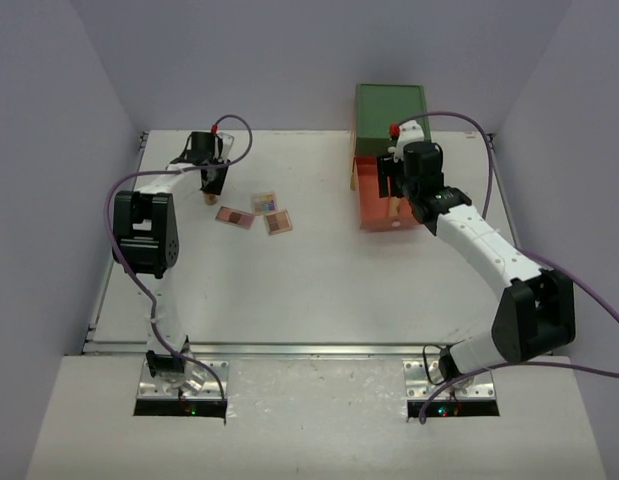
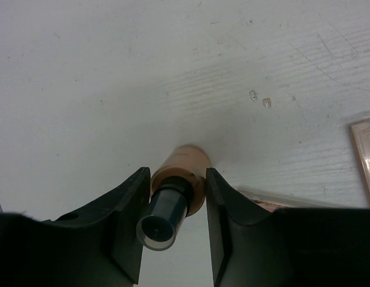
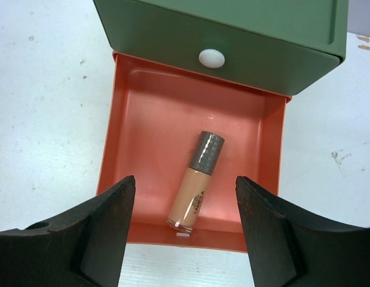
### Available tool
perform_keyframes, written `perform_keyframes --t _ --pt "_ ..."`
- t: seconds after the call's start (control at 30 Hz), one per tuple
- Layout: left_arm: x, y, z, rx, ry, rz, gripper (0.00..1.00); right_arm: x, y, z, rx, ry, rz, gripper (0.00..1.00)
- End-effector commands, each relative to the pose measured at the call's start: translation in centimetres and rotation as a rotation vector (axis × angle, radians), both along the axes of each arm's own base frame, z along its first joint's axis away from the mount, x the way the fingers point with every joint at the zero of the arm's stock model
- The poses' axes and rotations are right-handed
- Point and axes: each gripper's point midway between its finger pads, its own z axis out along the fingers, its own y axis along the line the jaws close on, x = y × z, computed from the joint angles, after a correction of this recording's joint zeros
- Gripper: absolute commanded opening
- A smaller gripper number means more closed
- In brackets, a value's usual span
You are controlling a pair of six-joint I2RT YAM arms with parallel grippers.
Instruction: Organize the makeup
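**Desk:** How far along was the tidying?

**Photographer:** Early on, by my reading. One tube (image 3: pixel 196 185) lay in the orange drawer (image 3: pixel 143 119), which was pulled out of the green chest (image 3: pixel 232 30). Three palettes (image 1: pixel 265 212) sat loose on the table (image 1: pixel 339 290), well apart from the drawer, so most of the sorting looked unfinished.

**Desk:** And the arms?

**Photographer:** The right end effector (image 3: pixel 185 185) hung over the drawer with its fingers spread wide and nothing between them. The left end effector (image 2: pixel 177 176), at the far left of the table, had narrowed onto a small bottle (image 2: pixel 183 170), a finger pressed to each side. The bottle's base seemed to rest on the table.

**Desk:** What did the pieces look like?

**Photographer:** The bottle was tan with a dark, round cap pointing up at the camera. The tube held peach liquid under a grey cap and lay flat, cap towards the chest. The palettes were flat pink, tan and multicoloured rectangles, close together just right of the bottle.
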Motion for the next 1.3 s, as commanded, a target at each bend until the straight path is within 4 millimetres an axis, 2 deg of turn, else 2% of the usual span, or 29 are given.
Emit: perform_keyframes --t 0.0,0.13,0.2,0.3,0.37,0.47,0.5,0.6,0.67,0.77,0.8,0.83,1.0,1.17,1.27 --pt "0.2 0.3 1.8 -0.011 -0.039 0.021 0.03 0.1 0.1 3.0 0.025 -0.098 0.015 0.69" --pt "-0.1 -0.1 3.0 -0.029 -0.050 0.010 0.00 -0.4 0.2 3.6 0.030 -0.105 0.034 0.69" --pt "-0.4 -0.7 4.4 -0.057 -0.068 -0.013 0.00 -1.0 1.0 3.8 0.045 -0.106 0.090 0.69" --pt "-0.9 -1.5 7.6 -0.086 -0.122 -0.043 0.00 -2.6 3.8 3.8 0.097 -0.110 0.267 0.69" --pt "-1.2 -1.9 8.9 -0.103 -0.146 -0.060 0.00 -3.6 5.2 4.2 0.097 -0.140 0.350 0.68" --pt "-1.8 -2.4 12.5 -0.123 -0.212 -0.087 0.00 -4.6 7.6 5.3 0.057 -0.204 0.474 0.69" --pt "-2.2 -3.0 13.9 -0.143 -0.234 -0.109 0.00 -5.3 9.0 5.6 0.022 -0.227 0.529 0.70" --pt "-3.1 -4.4 16.2 -0.201 -0.262 -0.165 0.00 -7.4 13.1 6.1 -0.075 -0.290 0.695 0.73" --pt "-4.5 -5.4 18.1 -0.240 -0.281 -0.202 0.00 -8.5 15.4 6.0 -0.093 -0.317 0.787 0.76" --pt "-6.5 -7.3 20.1 -0.300 -0.305 -0.270 0.00 -9.9 19.2 7.0 -0.076 -0.405 0.896 0.81" --pt "-6.8 -7.7 20.1 -0.312 -0.301 -0.281 0.00 -10.1 20.1 7.3 -0.077 -0.431 0.920 0.82" --pt "-7.7 -8.1 21.2 -0.321 -0.321 -0.298 0.00 -10.1 21.0 7.6 -0.083 -0.463 0.941 0.84" --pt "-11.0 -10.5 23.9 -0.415 -0.346 -0.384 0.00 -10.2 27.7 9.8 -0.033 -0.615 1.043 0.87" --pt "-13.5 -11.6 25.7 -0.467 -0.368 -0.437 0.00 -10.0 33.0 9.9 0.019 -0.699 1.109 0.88" --pt "-14.3 -11.9 25.9 -0.476 -0.367 -0.450 0.00 -9.5 35.7 10.1 0.055 -0.720 1.113 0.89"
